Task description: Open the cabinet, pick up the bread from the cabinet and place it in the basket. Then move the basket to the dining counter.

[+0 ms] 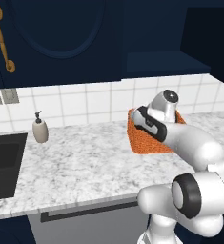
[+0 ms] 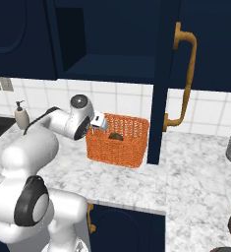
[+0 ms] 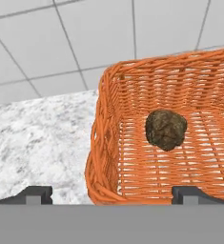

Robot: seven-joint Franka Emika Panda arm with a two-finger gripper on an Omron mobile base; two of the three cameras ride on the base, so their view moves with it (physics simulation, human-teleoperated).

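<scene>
The bread [image 3: 166,129] lies in the basket [image 3: 108,143]; my gripper [image 3: 113,193] hangs spread and empty astride its near wall. Next, I judge, I clamp that rim and carry it off to the dining counter.

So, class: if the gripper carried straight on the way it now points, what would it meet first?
Probably the near wall of the basket. In the hand view the gripper straddles that rim, one fingertip outside, one inside. The bread lies beyond; depth is unclear.

Orange woven-mesh rectangular basket [image 3: 132,143]; lumpy dark brown-olive bread [image 3: 166,129] was inside. White-grey speckled marble counter [image 1: 85,162], white tiled wall [image 1: 99,100], dark navy cabinet [image 2: 112,39] with gold handles.
</scene>
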